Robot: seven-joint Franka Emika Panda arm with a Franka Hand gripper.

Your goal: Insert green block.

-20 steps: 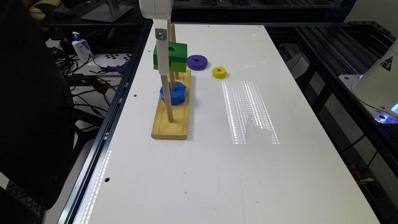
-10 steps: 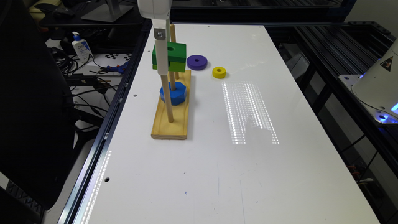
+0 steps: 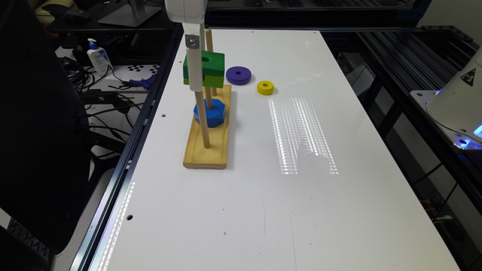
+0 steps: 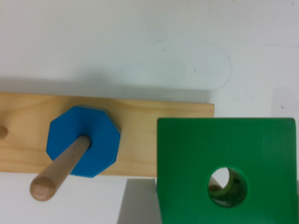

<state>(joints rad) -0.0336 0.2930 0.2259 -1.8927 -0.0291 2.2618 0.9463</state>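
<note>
Above three pegs, one gripper (image 3: 196,77) clamps two green blocks (image 3: 211,67).

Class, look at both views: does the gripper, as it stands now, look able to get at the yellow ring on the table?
Probably not yet: the gripper is holding the green blocks. Otherwise the yellow ring lies in the open, beside the purple ring.

little can be read. a white pump bottle (image 3: 98,56) with a blue label stands among the cables beyond the table's edge at the exterior view's left — its lettering is too small to make out. a white housing (image 3: 457,101) off the table's opposite edge carries a triangular warning sign (image 3: 468,77) — its symbol is too small to tell. no numbers are legible.
</note>
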